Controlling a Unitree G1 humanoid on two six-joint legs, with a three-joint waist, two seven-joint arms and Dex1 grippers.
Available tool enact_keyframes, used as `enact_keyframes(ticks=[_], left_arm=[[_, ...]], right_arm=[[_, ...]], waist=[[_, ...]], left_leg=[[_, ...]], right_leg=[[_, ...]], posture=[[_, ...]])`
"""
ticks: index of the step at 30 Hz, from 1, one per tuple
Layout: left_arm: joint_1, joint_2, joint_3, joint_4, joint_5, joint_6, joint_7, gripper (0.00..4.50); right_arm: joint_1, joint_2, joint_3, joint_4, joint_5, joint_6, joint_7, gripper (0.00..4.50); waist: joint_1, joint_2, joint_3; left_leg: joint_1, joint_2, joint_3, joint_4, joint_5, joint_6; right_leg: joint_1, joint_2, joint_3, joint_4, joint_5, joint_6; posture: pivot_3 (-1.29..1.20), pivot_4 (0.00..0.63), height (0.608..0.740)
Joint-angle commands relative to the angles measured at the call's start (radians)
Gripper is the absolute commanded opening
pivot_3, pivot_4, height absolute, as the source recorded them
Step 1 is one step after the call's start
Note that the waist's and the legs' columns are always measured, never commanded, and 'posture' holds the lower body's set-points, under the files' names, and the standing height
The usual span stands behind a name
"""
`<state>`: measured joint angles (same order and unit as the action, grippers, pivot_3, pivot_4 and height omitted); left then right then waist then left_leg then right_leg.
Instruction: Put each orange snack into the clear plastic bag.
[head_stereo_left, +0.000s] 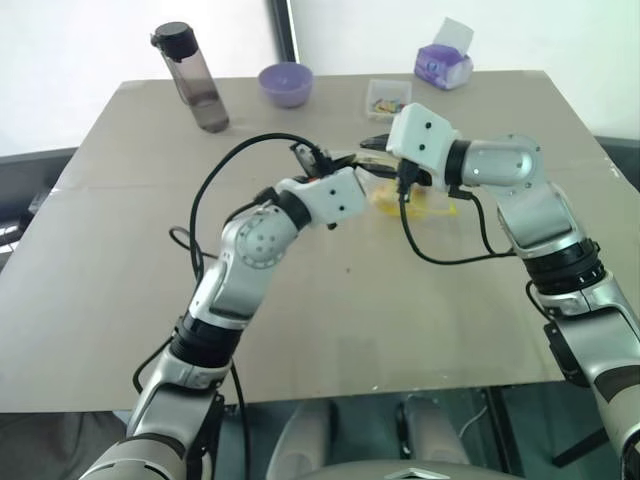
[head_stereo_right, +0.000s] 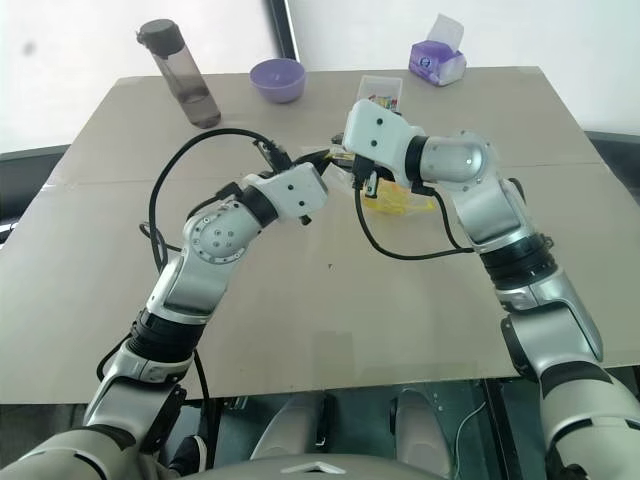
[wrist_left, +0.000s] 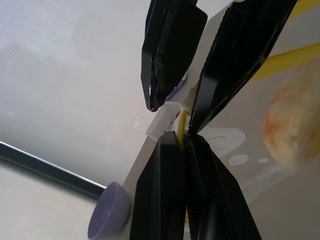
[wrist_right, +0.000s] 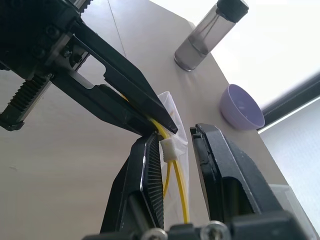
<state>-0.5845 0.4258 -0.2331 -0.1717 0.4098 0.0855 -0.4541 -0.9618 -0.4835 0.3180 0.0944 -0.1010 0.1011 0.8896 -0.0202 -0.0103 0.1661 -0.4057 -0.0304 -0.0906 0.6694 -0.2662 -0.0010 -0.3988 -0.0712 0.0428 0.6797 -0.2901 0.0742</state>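
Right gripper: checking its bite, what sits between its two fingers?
In the right wrist view, the clear plastic bag's yellow seal strip and white slider sit between them.

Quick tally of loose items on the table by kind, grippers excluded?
Dark smoky water bottle with black cap: 1
Purple round bowl: 1
Small clear box of colourful bits: 1
Purple tissue pack: 1
Clear plastic bag with yellow seal strip: 1
Total: 5

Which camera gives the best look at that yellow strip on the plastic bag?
The right wrist view: the yellow seal strip runs clearly between the two grippers' black fingers, white slider included. The left wrist view shows a thin sliver pinched in shut jaws; in the eye views, the arms mostly hide the clear plastic bag.
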Motion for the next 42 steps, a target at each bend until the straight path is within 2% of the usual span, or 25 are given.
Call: enact_keyframes(ticks=[1, 42], left_arm=[[-0.012, -0.001, 0.012, -0.052, -0.005, -0.017, 0.003, 0.00], [-0.009, 0.003, 0.022, -0.039, -0.014, -0.014, 0.001, 0.00]], right_arm=[[-0.016, -0.006, -0.023, -0.043, 0.003, -0.003, 0.008, 1.17], [0.011, -0.044, -0.026, -0.083, 0.006, 0.032, 0.040, 1.17]], waist=[[0.000, 0.000, 0.000], [0.000, 0.000, 0.000]], left_leg=[[0.000, 0.000, 0.000, 0.000, 0.000, 0.000], [0.000, 0.000, 0.000, 0.000, 0.000, 0.000]], right_leg=[[0.000, 0.000, 0.000, 0.000, 0.000, 0.000], [0.000, 0.000, 0.000, 0.000, 0.000, 0.000]], posture=[[0.00, 0.150, 0.740], [0.00, 0.150, 0.740]])
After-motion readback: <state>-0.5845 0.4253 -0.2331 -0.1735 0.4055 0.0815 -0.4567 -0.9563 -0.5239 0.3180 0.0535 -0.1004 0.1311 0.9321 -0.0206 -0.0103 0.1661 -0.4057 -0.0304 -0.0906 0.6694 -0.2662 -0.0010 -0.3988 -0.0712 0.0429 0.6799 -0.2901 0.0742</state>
